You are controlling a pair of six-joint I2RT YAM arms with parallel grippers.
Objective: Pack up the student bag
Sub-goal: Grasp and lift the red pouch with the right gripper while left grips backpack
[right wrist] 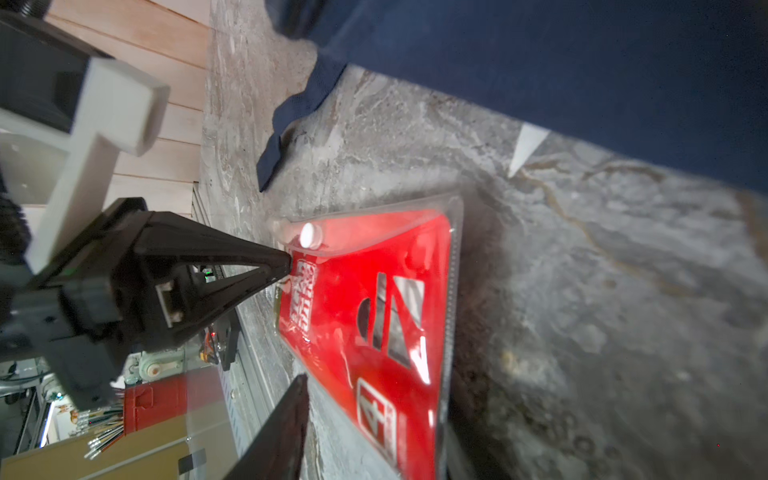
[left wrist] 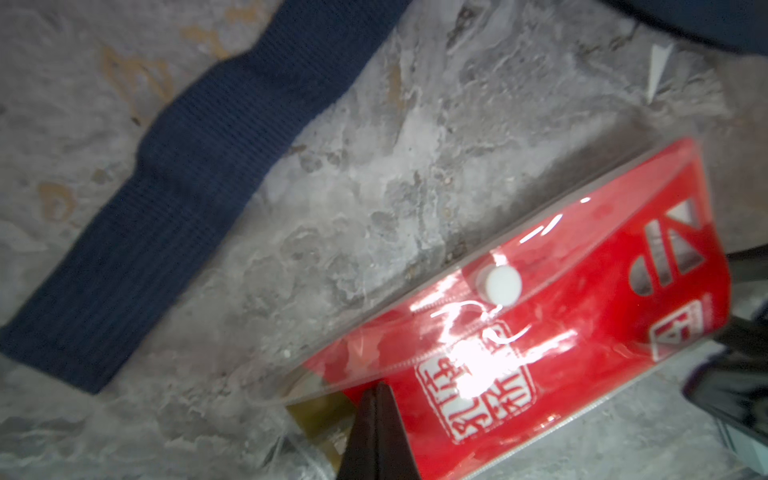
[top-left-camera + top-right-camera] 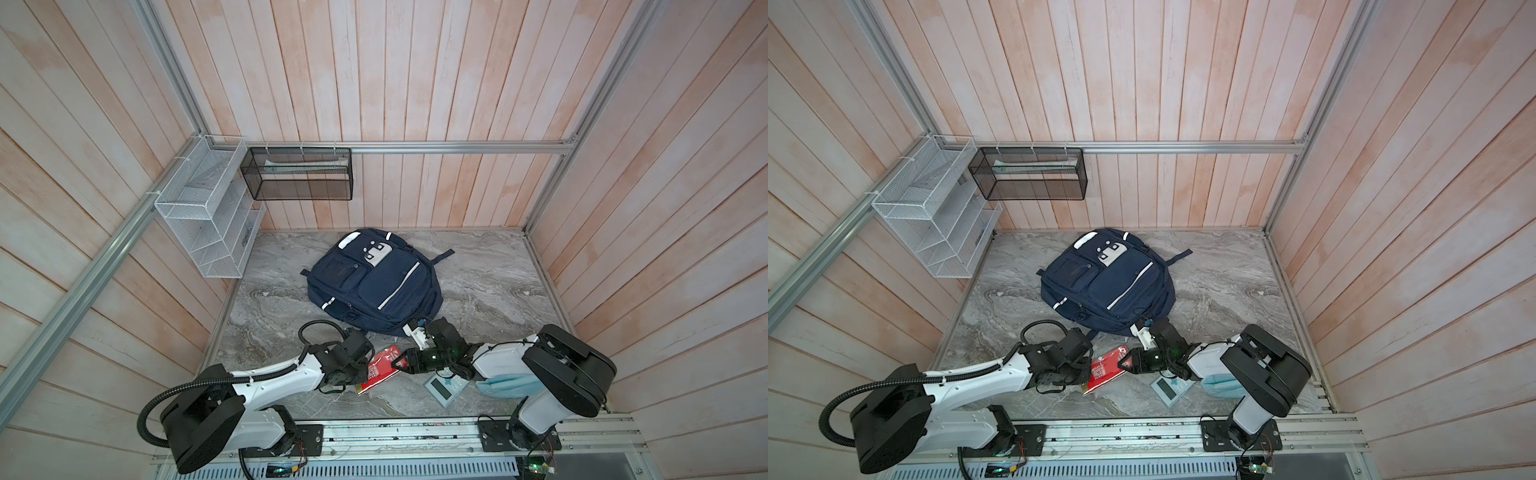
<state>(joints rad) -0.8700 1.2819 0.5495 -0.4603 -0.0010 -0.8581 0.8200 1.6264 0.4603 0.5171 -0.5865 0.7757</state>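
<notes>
On the marble table [image 3: 490,291], two claws meet at a red pouch [image 3: 380,368].
The student bag [image 3: 374,286] lies flat just behind. The left gripper [image 2: 376,390] pinches the pouch's edge; the right gripper [image 3: 397,362] does not yet grip its other end.

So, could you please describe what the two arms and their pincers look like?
Both arms have white shells with chunky black joints. The left arm carries a black ribbed hose looping from its base. The right arm bears a white camera bracket near the wrist. The left pincer and right pincer have black, tapered, triangular fingers.
</notes>
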